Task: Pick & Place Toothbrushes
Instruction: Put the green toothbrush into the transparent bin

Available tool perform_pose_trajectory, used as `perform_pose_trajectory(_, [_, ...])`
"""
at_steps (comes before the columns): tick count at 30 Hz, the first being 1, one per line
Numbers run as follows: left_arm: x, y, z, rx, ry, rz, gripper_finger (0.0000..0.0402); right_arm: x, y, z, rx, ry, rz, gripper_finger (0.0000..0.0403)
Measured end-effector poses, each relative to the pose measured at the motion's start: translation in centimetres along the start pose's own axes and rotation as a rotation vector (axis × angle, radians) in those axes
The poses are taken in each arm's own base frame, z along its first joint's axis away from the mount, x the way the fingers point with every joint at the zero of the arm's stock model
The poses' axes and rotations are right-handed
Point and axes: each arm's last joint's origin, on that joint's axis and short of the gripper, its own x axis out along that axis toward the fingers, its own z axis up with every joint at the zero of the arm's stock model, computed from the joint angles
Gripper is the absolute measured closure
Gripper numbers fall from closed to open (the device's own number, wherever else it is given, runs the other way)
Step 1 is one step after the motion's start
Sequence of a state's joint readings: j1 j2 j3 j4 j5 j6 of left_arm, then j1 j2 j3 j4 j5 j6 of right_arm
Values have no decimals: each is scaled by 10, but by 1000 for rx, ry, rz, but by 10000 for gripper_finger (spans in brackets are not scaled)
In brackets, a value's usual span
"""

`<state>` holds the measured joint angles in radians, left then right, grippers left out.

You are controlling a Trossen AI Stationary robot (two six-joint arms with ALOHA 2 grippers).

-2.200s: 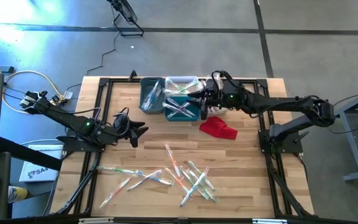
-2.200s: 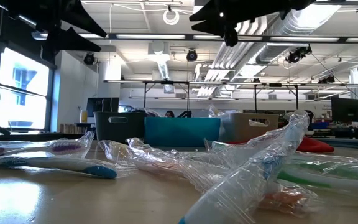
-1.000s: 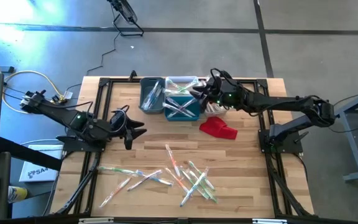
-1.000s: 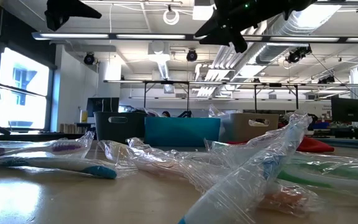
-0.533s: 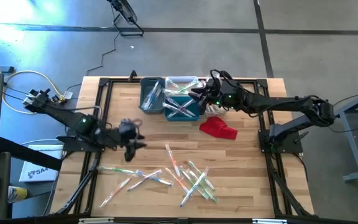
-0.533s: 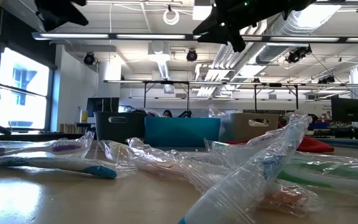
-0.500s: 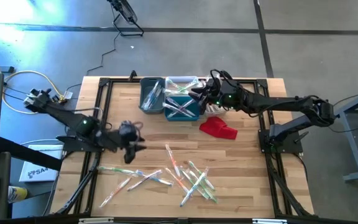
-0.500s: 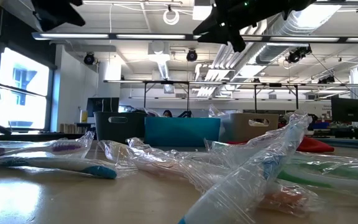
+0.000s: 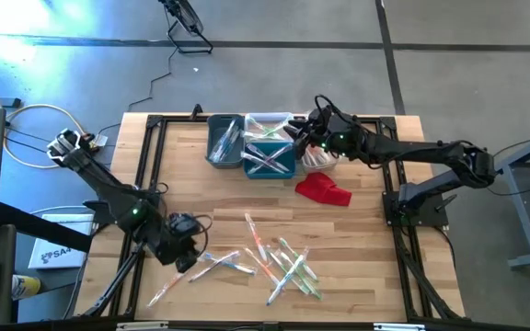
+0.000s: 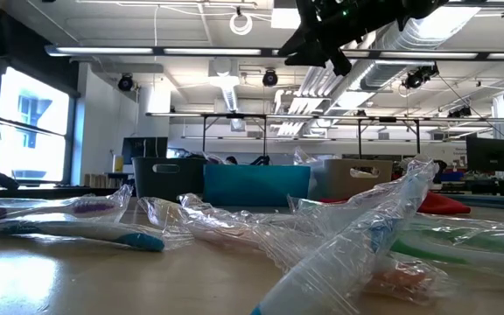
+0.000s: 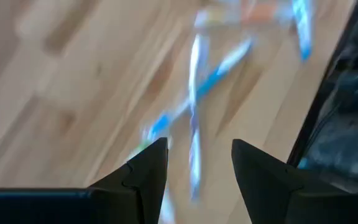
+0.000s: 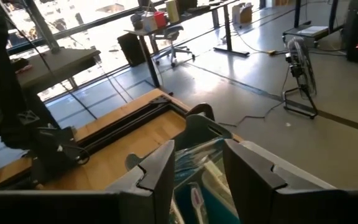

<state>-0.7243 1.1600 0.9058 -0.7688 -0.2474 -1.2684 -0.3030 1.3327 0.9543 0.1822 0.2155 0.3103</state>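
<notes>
The left gripper [image 9: 188, 250], open and holding nothing, should drop straight onto one blue toothbrush [image 9: 231, 265] at its three o'clock and pinch its middle, while the right gripper [image 9: 304, 140], also open and empty, waits over the teal bin [image 9: 270, 167].

Bins [image 9: 247, 147] stand at the table's [image 9: 375, 239] far edge, toothbrushes [image 9: 279, 262] scattered near the front, cloth [image 9: 322, 189] between
</notes>
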Motion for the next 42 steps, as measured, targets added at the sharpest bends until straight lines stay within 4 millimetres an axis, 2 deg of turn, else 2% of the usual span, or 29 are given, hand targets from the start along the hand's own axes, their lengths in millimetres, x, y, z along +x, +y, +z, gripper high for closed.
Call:
perform_pose_trajectory(7, [5,6,-20,28,220,106,226,0,0,0,-2,7,6,275])
perform_pose_trajectory(11, [5,18,-25,57,276,246,226,0,0,-2,-5,22,7,275])
perform_pose_trajectory(14, [4,22,-25,68,287,288,226,0,-1,-3,-8,36,2,275])
perform_pose_trajectory(24, [7,25,-26,145,283,294,226,0,-2,-7,-17,75,-10,275])
perform_pose_trajectory(32, [28,35,-36,297,339,300,226,0,-2,-7,-17,76,-11,275])
perform_pose_trajectory(42, [49,41,-44,531,352,185,226,0,-2,-8,-8,85,-12,275])
